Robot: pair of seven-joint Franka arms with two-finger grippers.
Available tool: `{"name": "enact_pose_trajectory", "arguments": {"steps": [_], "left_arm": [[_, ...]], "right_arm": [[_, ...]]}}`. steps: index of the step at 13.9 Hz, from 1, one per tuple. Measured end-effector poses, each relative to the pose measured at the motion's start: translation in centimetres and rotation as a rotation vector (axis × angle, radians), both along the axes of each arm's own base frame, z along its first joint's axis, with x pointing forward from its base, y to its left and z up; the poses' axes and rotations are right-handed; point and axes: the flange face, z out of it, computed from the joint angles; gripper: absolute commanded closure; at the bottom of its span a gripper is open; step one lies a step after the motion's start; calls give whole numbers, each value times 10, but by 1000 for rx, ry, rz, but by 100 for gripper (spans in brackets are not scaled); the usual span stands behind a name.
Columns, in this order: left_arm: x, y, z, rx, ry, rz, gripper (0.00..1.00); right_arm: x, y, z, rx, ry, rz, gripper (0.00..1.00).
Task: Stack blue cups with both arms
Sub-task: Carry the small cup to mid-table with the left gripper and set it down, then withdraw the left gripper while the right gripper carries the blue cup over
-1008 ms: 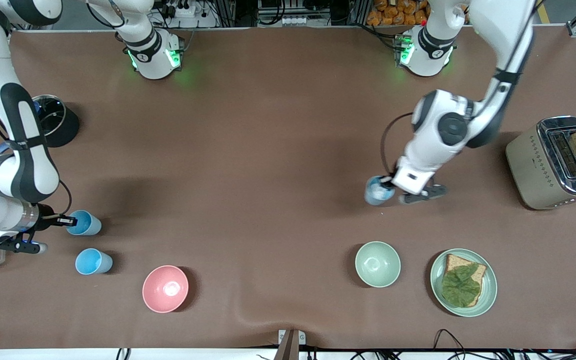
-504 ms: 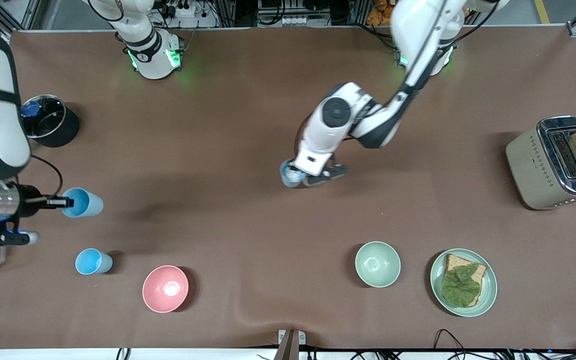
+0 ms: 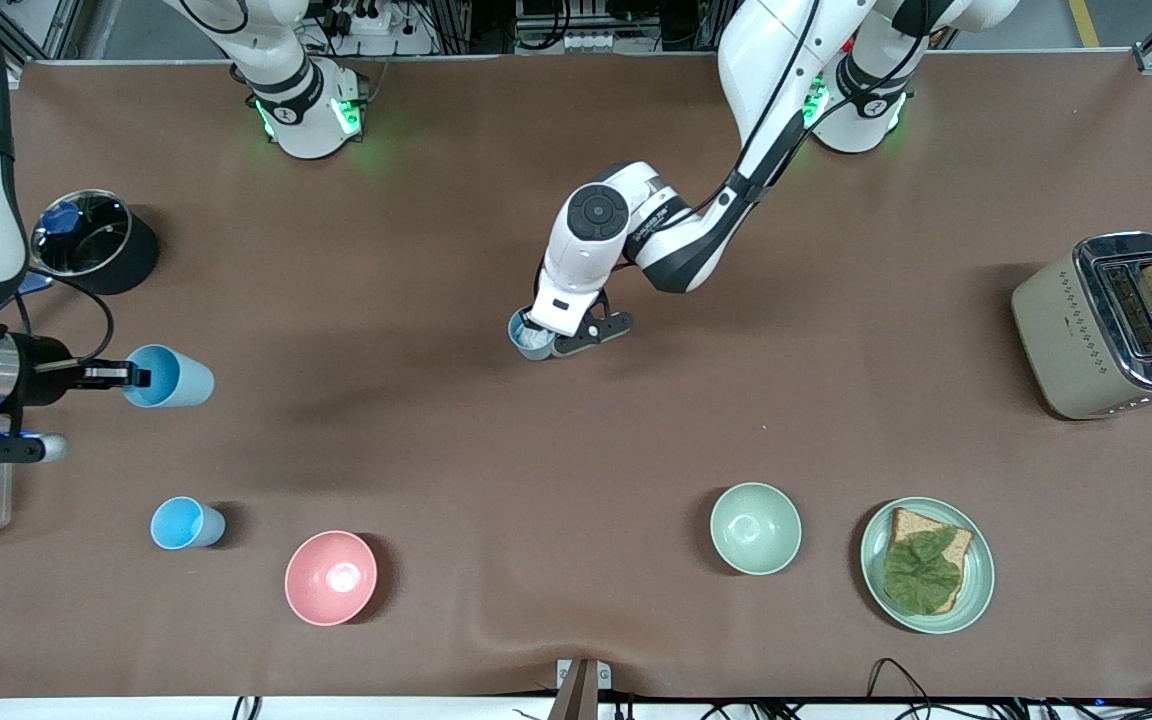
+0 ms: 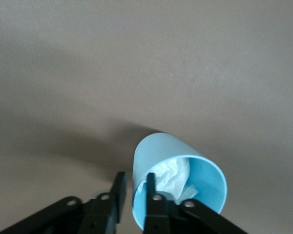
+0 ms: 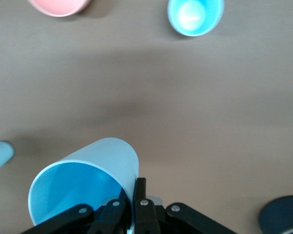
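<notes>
My left gripper (image 3: 541, 340) is opening to let go of the wall of a grey-blue cup (image 3: 528, 335) with crumpled white paper inside. It is setting the cup down on the middle of the table. In the left wrist view one finger (image 4: 151, 187) is inside the cup (image 4: 178, 170) and the other outside. My right gripper (image 3: 131, 376) is shut on the rim of a sky-blue cup (image 3: 171, 377), tilted, over the right arm's end of the table. It also shows in the right wrist view (image 5: 88, 175). A second sky-blue cup (image 3: 186, 523) stands upright on the table, nearer the front camera (image 5: 195, 14).
A pink bowl (image 3: 330, 577) stands beside the standing cup. A pale green bowl (image 3: 755, 527) and a plate (image 3: 976, 590) with bread and lettuce stand toward the left arm's end. There is a toaster (image 3: 1076, 340) at that end and a black pot (image 3: 126, 265) at the right arm's end.
My left arm has swung its cup from near the toaster end to the table's middle. My right gripper has lifted its cup off the table, away from the standing cup.
</notes>
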Motion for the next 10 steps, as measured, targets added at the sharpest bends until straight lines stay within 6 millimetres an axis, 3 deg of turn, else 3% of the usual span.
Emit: {"name": "enact_pose_trajectory", "arguments": {"steps": [2,4,7,10], "left_arm": [[18,9,22,6,-14,27,0],[50,38,76,19,-37,75,0],[86,113,187,76,-88,91,0],[104,195,263,135,-124,11,0]], "right_arm": [[0,34,4,27,-3,30,100],[-1,65,8,44,3,27,100],[-10,127,16,47,28,-2,100],[-33,214,22,5,63,-27,100]]}}
